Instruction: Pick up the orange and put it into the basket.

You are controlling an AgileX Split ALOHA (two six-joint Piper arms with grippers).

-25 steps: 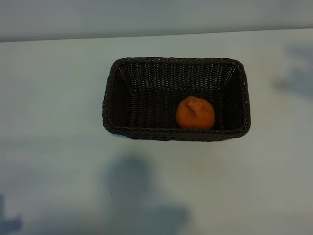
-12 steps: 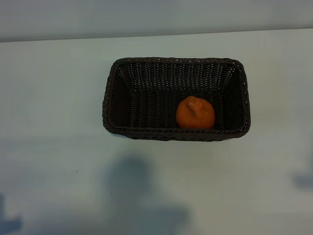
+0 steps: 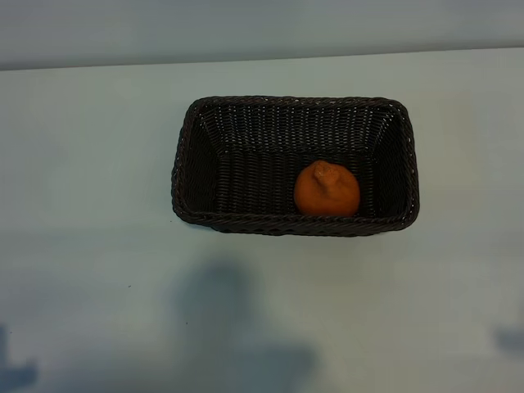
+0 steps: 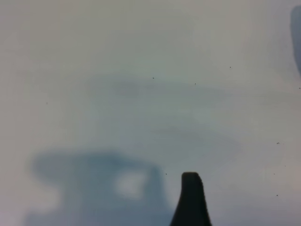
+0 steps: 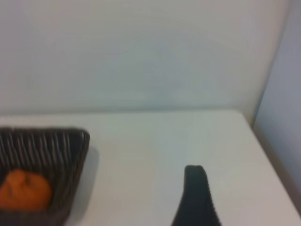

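The orange (image 3: 327, 189) lies inside the dark brown woven basket (image 3: 190, 164), against its near wall and right of centre, knob up. No gripper shows in the exterior view. In the right wrist view the orange (image 5: 23, 189) sits in the basket (image 5: 75, 155) off to one side. One dark finger (image 5: 196, 197) of my right gripper hangs over bare table, well apart from the basket, with nothing held. The left wrist view shows one dark finger (image 4: 191, 200) of my left gripper above bare table, also holding nothing.
The pale table (image 3: 90, 246) ends at a wall (image 3: 262, 29) behind the basket. In the right wrist view the table's side edge (image 5: 265, 146) runs well to the right of the finger. Arm shadows (image 3: 229, 327) fall on the near part of the table.
A shadow at the right of the exterior view has slid from beside the basket toward the near right corner. The orange and the basket have not moved.
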